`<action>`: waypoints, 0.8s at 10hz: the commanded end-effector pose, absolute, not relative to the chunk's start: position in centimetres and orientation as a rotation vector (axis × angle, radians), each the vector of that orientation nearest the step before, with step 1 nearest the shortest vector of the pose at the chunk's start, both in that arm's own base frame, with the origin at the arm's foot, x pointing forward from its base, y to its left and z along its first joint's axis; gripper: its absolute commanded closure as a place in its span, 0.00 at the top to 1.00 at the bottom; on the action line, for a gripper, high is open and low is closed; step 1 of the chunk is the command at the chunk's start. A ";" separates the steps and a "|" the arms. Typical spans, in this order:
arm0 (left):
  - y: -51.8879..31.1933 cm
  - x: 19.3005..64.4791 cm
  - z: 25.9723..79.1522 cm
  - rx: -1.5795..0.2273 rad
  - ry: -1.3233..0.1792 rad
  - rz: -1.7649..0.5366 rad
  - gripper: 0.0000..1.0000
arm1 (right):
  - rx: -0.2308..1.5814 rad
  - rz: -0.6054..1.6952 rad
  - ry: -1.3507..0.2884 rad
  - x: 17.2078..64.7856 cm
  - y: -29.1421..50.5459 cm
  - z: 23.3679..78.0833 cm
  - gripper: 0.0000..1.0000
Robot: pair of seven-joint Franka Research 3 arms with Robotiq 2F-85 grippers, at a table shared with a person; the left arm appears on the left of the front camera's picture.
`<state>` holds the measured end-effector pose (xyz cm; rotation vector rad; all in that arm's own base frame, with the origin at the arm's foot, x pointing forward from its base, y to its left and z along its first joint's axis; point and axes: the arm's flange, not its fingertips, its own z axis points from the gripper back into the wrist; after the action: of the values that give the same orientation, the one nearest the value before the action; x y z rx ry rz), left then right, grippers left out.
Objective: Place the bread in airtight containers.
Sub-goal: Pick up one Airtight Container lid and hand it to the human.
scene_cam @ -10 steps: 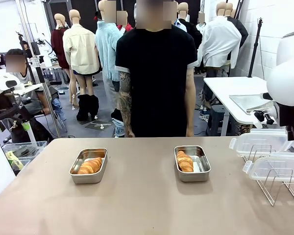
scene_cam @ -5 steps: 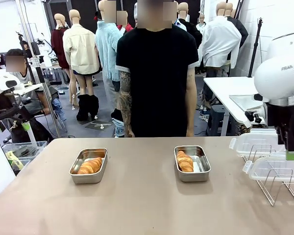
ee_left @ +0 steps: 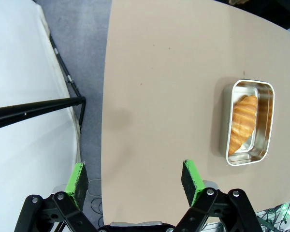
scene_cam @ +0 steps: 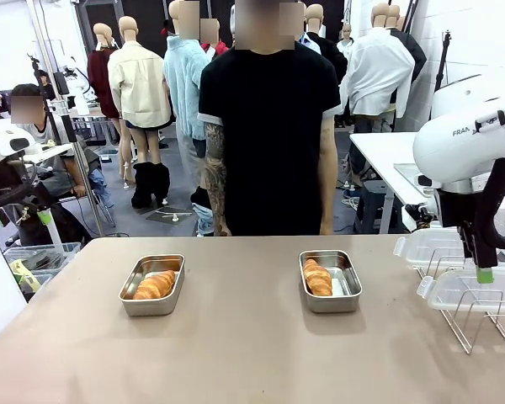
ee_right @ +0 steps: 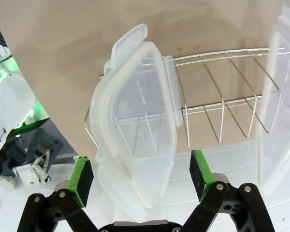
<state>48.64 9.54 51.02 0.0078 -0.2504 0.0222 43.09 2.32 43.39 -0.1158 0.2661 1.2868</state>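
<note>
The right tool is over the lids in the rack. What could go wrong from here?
1. The right tool hangs open over a clear lid leaning in the wire rack; the thin, smooth lid might slip or tilt when gripped.
2. A second lid stands close by; lifting the first could knock it or drag the rack.

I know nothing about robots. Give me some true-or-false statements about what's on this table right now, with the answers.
1. The left croissant lies in the left container, the right croissant in the right container. True.
2. The lids are snapped onto the containers. False: they stand in the wire rack at the right.
3. The right gripper hangs open over one of the lids. True.
4. The left gripper holds a croissant. False: it is open and empty, above the table.
5. The person reaches over the table. False: the person's arms hang down.
</note>
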 end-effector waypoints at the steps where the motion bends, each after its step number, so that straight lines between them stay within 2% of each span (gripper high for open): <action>1: 9.5 48.5 50.9 0.012 -0.268 0.042 1.00 | -0.147 1.240 0.262 43.9 2.4 43.0 1.00; 3: 9.5 48.5 50.9 0.012 -0.268 0.042 1.00 | -0.152 1.228 0.260 44.0 2.5 42.5 1.00; 4: 9.5 48.5 50.9 0.012 -0.268 0.042 1.00 | -0.158 1.209 0.266 44.3 2.5 42.3 0.88; 8: 9.5 48.5 50.9 0.012 -0.268 0.042 1.00 | -0.143 1.209 0.286 44.8 2.5 42.1 0.10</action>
<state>48.64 9.54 51.02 0.0079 -0.2506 0.0222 44.12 2.50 41.98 -0.1276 0.2773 1.2178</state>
